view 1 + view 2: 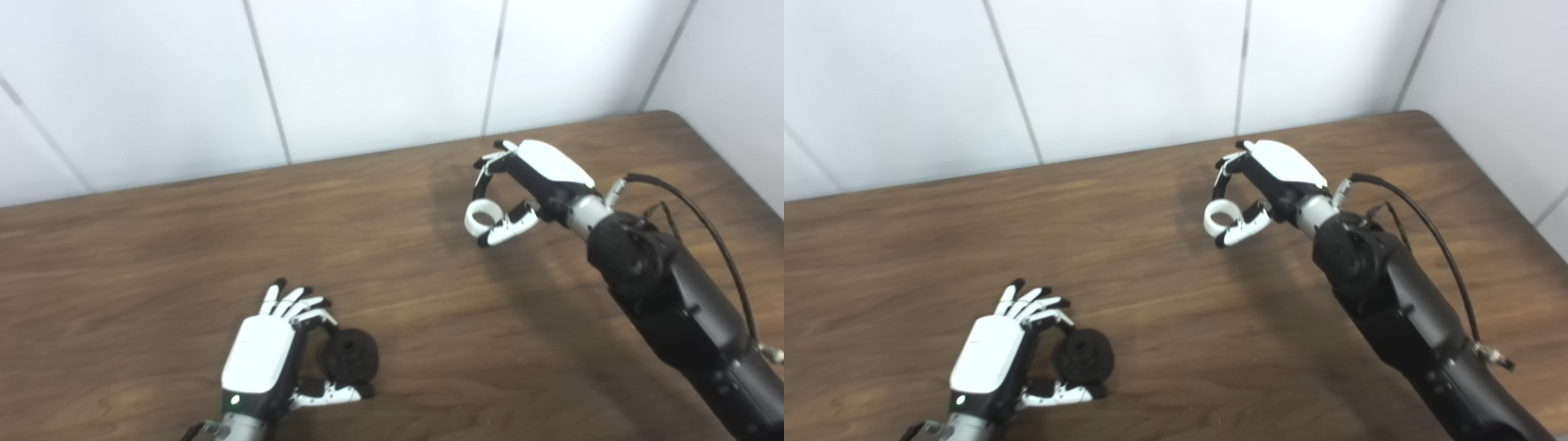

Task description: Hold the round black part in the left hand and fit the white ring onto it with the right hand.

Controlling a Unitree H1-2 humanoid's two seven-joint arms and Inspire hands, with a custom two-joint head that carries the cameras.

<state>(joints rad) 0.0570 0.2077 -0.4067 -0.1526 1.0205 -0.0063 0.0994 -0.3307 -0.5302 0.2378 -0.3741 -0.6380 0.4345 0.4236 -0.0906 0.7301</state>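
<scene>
On my feed, the left robot hand (260,352) sits low at the near left of the brown table (184,245), back of the hand facing up. Its fingers (294,303) fan forward while one finger curls against the far edge of the round black part (350,355) and the thumb (331,394) runs along its near edge, so the part is pinched between them. I see the part held roughly flat, its hubbed face turned toward the camera; whether its lower rim touches the table I cannot tell.

Moving right, a stretch of bare wood separates the two hands; they are well apart.

The right robot hand (539,177) is raised over the far right half of the table, its arm (674,306) entering from the lower right with a black cable (716,239) looping alongside. I see the white ring (483,217) pinched between the thumb and curled fingers, held clear of the table, its opening facing roughly toward the camera.
</scene>
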